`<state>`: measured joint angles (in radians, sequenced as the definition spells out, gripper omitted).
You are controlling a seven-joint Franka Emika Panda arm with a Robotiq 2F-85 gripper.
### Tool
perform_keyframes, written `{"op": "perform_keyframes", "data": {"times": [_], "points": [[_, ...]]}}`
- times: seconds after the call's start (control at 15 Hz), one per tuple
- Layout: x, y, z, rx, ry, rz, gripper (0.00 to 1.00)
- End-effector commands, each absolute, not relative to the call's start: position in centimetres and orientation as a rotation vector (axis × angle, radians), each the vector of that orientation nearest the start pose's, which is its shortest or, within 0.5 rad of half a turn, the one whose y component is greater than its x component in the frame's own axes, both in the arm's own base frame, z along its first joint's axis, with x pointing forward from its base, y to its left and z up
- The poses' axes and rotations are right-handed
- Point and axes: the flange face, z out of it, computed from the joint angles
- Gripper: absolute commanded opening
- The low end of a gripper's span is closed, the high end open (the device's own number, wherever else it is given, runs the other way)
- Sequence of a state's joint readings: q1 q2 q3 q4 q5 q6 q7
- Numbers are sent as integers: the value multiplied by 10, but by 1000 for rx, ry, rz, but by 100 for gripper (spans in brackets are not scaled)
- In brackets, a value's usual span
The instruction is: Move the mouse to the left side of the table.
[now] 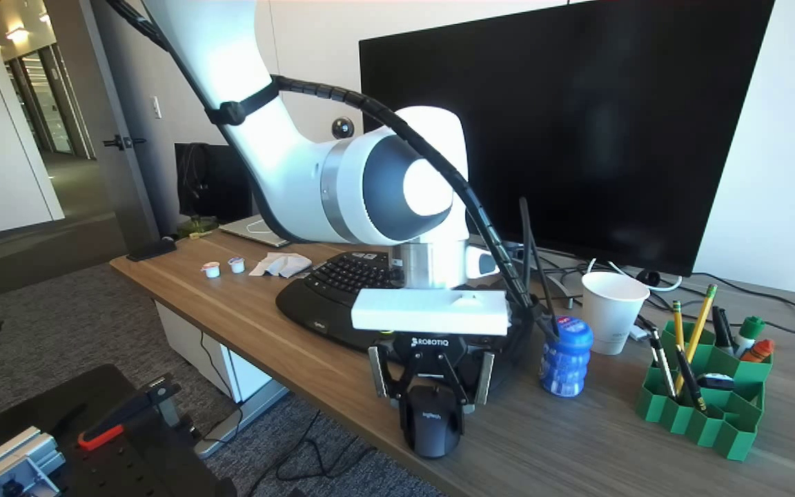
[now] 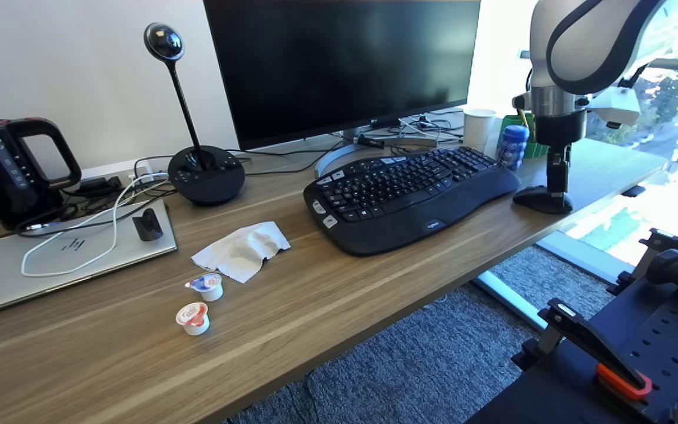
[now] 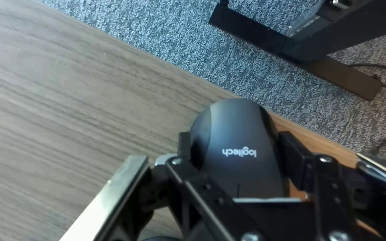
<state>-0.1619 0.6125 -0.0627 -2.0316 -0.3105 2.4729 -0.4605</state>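
The dark grey-black mouse [image 1: 432, 424] sits on the wood-look table [image 2: 327, 306], close to its front edge. It also shows in an exterior view [image 2: 534, 201] and in the wrist view [image 3: 240, 134], with its logo facing up. My gripper [image 1: 435, 407] points down over the mouse, with one finger against each side of it. In the wrist view the gripper [image 3: 235, 149] is shut on the mouse, and the mouse's front end is hidden behind the gripper body. The mouse appears to rest on the tabletop.
A black keyboard [image 2: 409, 194] lies beside the mouse. A blue can [image 1: 566, 359], a white cup [image 1: 608, 317] and a green pen holder [image 1: 708, 407] stand on its far side. Creamer cups [image 2: 193, 321], a white cloth [image 2: 245, 250] and a laptop [image 2: 80, 247] lie toward the other end.
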Motion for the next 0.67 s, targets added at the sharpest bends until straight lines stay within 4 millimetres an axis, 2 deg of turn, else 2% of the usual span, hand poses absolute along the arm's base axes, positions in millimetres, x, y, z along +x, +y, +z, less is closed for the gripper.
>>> {"op": "perform_keyframes", "data": {"times": [0.0, 0.2, 0.33, 0.4, 0.6], "points": [[566, -128, 130, -3184, -812, 406, 50], [568, -128, 131, -3189, -806, 401, 56], [568, -128, 131, -3190, -801, 400, 83], [569, -128, 131, -3192, -799, 400, 94], [570, -129, 133, -3193, -791, 397, 100]]}}
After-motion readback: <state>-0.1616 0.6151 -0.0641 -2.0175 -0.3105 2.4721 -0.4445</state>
